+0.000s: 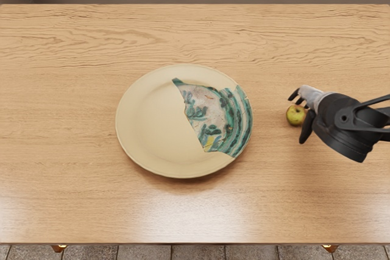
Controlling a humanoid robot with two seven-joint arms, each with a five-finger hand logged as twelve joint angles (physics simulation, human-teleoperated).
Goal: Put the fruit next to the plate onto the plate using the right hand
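- Progress: nothing delivered yet; fruit (296,114) sits on the table (73,59), off the plate (152,132); grasp, lift, carry and set-down all look left to do
- Fruit position: to the right of the plate, near its rim but clearly apart from it, bare wood between; roughly level with the plate's middle
- Right hand (312,111): arm enters from the right edge; hand is just beside the fruit on its right side; fingers (295,95) reach above and behind the fruit, thumb (306,131) hangs below it, so the hand is spread with the fruit at its mouth
- Hold: not closed round anything; cannot tell whether any fingertip touches the fruit; judged to be at the approach or pre-grasp step
- Left arm: not in the picture
- Fruit looks: small, round, yellow-green with a darker patch towards the top, apple-like; tiny against the plate and the hand; judged rigid and smooth, likely to roll if nudged sideways
- Plate: wide, shallow, cream; a green and blue patterned wedge on its right half; nothing lies on it; a broad target, and the near rim is the short way in
- Next move, as a guess: close fingers and thumb evenly, lift, carry left over the rim
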